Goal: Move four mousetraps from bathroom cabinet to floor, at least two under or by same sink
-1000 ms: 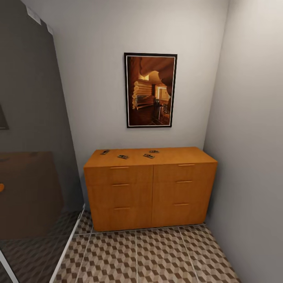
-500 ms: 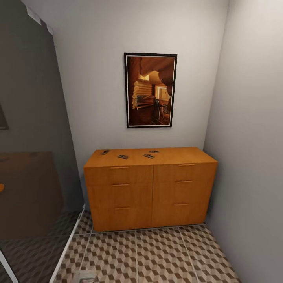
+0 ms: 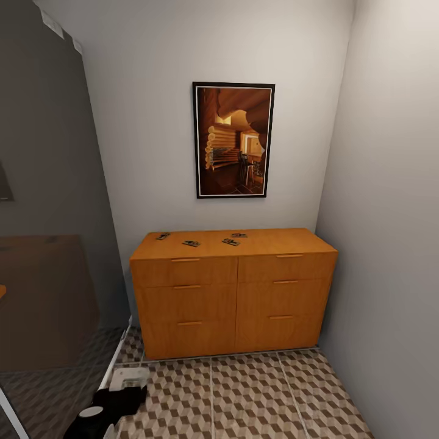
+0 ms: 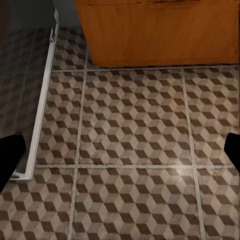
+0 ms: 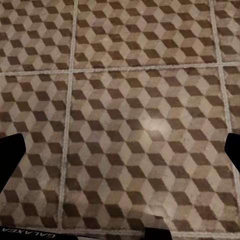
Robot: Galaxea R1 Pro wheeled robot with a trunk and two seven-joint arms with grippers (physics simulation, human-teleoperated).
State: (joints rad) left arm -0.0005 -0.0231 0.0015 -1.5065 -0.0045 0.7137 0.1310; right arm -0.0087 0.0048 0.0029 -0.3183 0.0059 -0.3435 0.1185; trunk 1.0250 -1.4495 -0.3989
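- Head view, nearest: my left arm [image 3: 113, 405] comes up at the lower left, a black body with a white block at its tip, over the floor [image 3: 244, 396].
- Left wrist view: my left gripper [image 4: 120, 152] shows two black fingertips [image 4: 10, 155] at opposite edges, so these jaws stand wide with only tile between them.
- Right wrist view: my right gripper [image 5: 120, 150] looks the same, black fingertips [image 5: 11, 152] far apart, jaws wide and holding nothing, above bare floor [image 5: 130, 110].
- That floor is large square tiles printed with brown, beige and white cubes, split by pale grout lines, with a faint sheen.
- A thin white rail [image 4: 42, 95] runs along the tiles beside a dark glassy panel [image 3: 49, 213].
- Farther on stands the cabinet [image 3: 235, 292], orange-brown smooth wood, boxy, flat-topped, with drawer fronts and slim bar handles, set against the back wall and close to the side wall.
- Four mousetraps lie on its top toward the left and middle, tiny flat dark rectangles, apart from one another: one [image 3: 163, 236] near the left back corner, one [image 3: 191, 243], one [image 3: 230, 242], and one [image 3: 239, 235] farthest back.
- Above hangs a black-framed picture [image 3: 233, 140] in warm browns, on a plain grey matt wall [image 3: 152, 122].
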